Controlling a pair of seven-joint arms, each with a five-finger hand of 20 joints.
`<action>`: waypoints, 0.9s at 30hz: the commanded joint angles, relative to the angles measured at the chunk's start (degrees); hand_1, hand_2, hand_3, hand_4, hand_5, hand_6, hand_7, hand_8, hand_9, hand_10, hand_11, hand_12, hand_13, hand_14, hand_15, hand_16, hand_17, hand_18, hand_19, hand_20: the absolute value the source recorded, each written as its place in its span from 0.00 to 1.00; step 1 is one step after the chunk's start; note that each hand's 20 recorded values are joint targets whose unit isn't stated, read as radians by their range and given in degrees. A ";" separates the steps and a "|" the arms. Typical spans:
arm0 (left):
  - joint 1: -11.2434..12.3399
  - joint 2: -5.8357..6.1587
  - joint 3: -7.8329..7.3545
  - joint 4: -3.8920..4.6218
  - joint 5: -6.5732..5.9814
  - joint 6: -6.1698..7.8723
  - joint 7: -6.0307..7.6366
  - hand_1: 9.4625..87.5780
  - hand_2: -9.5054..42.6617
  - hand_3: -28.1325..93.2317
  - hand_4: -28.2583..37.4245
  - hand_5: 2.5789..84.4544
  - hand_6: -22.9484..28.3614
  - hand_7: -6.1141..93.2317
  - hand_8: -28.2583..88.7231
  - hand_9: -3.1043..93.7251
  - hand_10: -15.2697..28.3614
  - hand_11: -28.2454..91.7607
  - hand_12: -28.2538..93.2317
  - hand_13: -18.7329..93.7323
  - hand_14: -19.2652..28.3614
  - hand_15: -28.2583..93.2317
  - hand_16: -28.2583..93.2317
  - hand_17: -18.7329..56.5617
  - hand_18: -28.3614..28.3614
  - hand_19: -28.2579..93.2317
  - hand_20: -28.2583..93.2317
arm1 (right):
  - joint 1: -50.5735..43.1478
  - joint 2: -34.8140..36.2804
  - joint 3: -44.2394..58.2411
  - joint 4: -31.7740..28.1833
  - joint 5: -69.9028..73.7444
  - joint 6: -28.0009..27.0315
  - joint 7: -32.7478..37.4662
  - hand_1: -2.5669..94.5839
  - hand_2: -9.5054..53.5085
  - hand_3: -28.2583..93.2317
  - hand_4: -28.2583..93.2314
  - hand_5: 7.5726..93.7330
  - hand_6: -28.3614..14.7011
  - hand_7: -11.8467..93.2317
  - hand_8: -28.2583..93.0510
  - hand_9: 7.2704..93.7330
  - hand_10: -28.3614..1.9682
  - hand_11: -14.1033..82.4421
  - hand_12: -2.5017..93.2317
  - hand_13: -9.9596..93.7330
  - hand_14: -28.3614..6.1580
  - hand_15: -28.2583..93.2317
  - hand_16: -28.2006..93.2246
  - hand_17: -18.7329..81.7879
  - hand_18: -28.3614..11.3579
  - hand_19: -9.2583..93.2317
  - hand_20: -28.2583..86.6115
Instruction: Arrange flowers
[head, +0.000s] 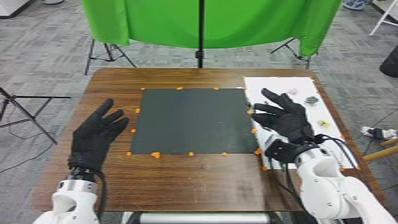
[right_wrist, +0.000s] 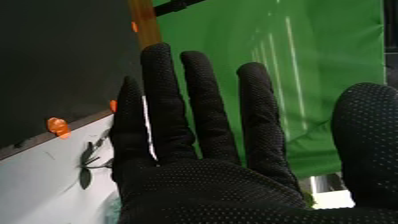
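Observation:
My right hand (head: 282, 120) is over the left part of a white sheet (head: 311, 85) on the table's right side, fingers spread and holding nothing. On that sheet lie small flowers: a pinkish one (head: 292, 91), a grey-blue one (head: 311, 100) and a yellow one (head: 323, 123). In the right wrist view my right hand (right_wrist: 213, 185) has straight fingers, with a dark leafy stem (right_wrist: 87, 162) on the white sheet (right_wrist: 44, 175) beside them. My left hand (head: 96, 135) is above the table's left side, open and empty.
A dark square mat (head: 191, 120) edged with orange blobs lies mid-table on the brown wood (head: 195, 185). Behind the table a green cloth (head: 160, 25) hangs from a black stand (head: 201, 55). Another black stand (head: 35, 120) is off the table's left side.

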 joint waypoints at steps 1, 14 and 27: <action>-0.39 -0.79 0.32 1.16 0.26 -0.72 -0.76 0.21 0.32 0.88 0.09 0.44 0.60 0.17 0.16 0.42 0.82 0.43 0.31 0.40 1.00 0.66 0.16 0.15 1.00 0.68 0.36 | -0.14 0.33 -0.86 -0.03 0.08 0.32 -0.80 0.17 0.30 0.87 0.00 0.43 0.73 0.24 0.13 0.50 0.41 0.32 0.17 0.47 0.30 0.60 0.32 0.23 0.19 0.62 0.46; -0.38 0.51 0.03 0.63 -0.03 -0.69 0.61 0.21 0.33 0.88 0.10 0.45 0.60 0.17 0.16 0.42 0.82 0.43 0.31 0.40 1.00 0.67 0.15 0.14 1.00 0.69 0.33 | -1.76 8.83 -0.20 -8.91 -21.07 14.54 14.29 0.25 0.23 0.89 0.01 0.48 0.66 0.25 0.13 0.58 0.38 0.40 0.18 0.58 0.33 0.69 0.32 0.33 0.11 0.76 0.50; -0.51 -0.36 -1.51 0.34 0.94 -1.57 -0.50 0.21 0.33 0.88 0.10 0.45 0.61 0.17 0.16 0.42 0.82 0.43 0.31 0.40 1.00 0.67 0.15 0.14 1.00 0.70 0.31 | 1.35 14.43 -6.99 -12.71 -64.87 4.18 55.91 0.35 0.09 0.84 0.04 0.61 0.53 0.26 0.13 0.74 0.35 0.53 0.20 0.74 0.43 0.78 0.33 0.53 0.08 0.97 0.40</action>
